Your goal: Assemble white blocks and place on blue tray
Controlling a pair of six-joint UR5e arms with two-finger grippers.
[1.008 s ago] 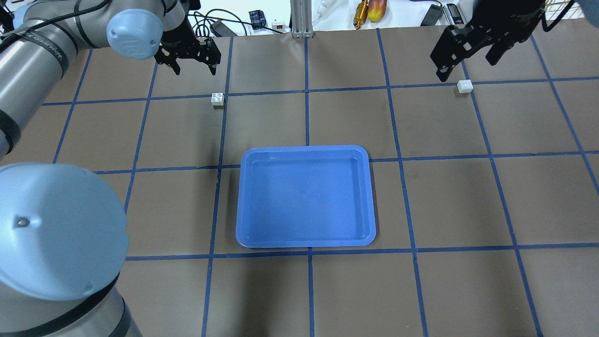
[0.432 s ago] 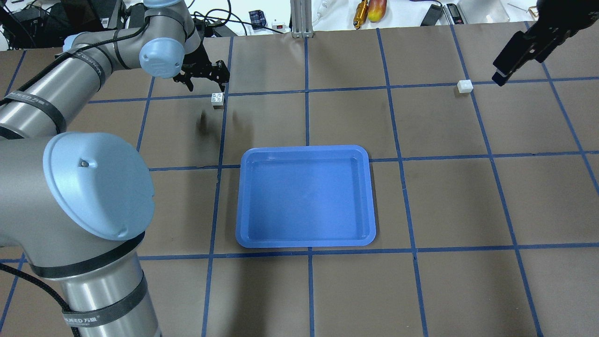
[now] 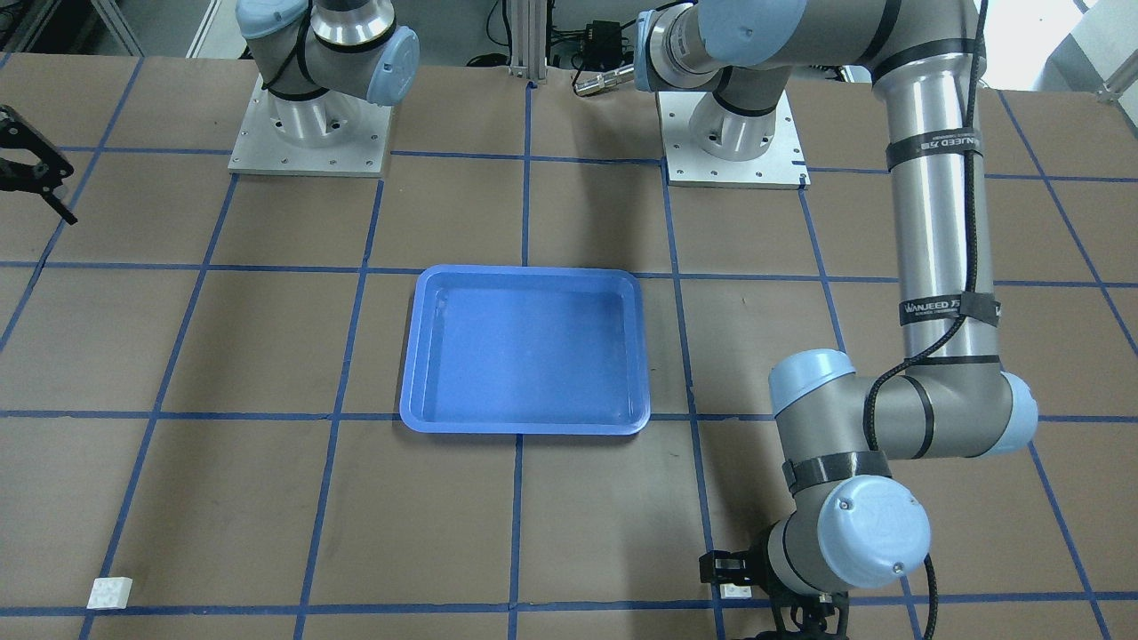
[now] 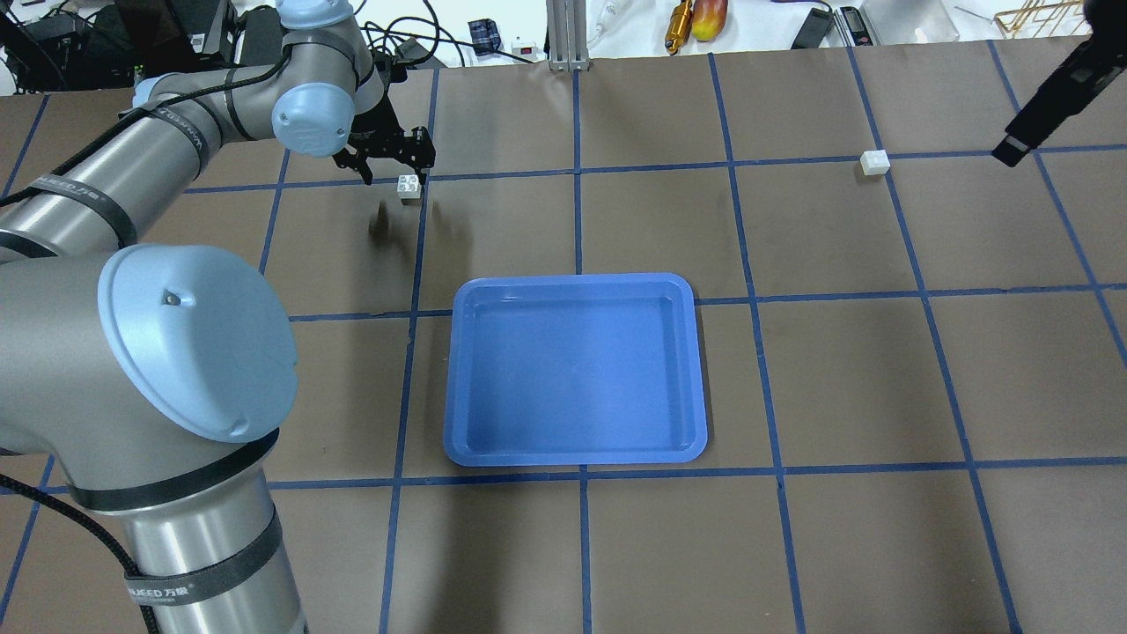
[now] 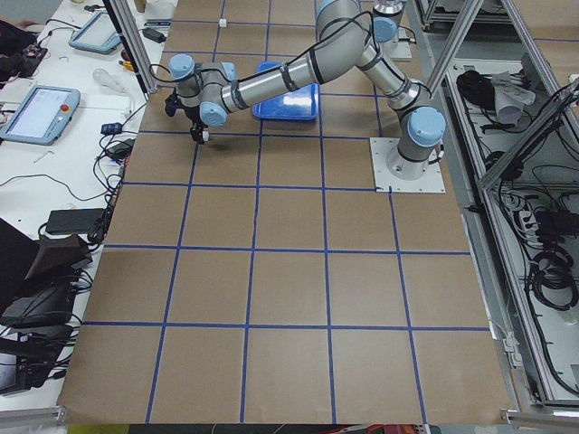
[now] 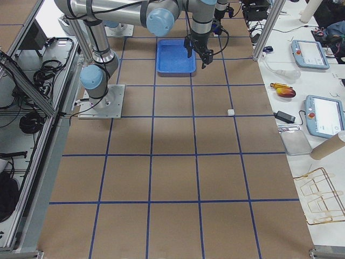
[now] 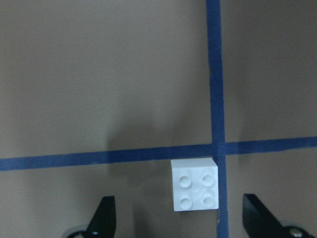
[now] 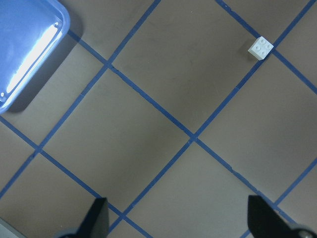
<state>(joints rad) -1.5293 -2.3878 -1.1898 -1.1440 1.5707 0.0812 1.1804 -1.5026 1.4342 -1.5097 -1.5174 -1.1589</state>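
Brown paper-covered bench (image 4: 836,379) ruled into squares by blue tape (image 4: 578,220), described from the robot's edge outward. Nearest the robot lies the shallow rectangular blue plastic tray (image 4: 577,458) with rounded corners and a raised rim, midway between the two arm bases.

Beyond it, toward the operators' edge, two small square white studded plastic blocks rest flat on the paper, studs up, separate from one another and both outside the tray. The left white block (image 4: 408,186) sits at a tape crossing off the tray's far left corner. The right white block (image 4: 874,162) sits at another crossing toward the bench's right end, well apart from the tray.

The left gripper (image 4: 395,172) hangs low over the left white block, fingers spread wide. In the wrist view the block lies between the fingertips (image 7: 105,218), touching neither, so nothing is held. The right gripper (image 8: 179,218) is raised high toward the bench's right end, fingers likewise wide apart and empty.
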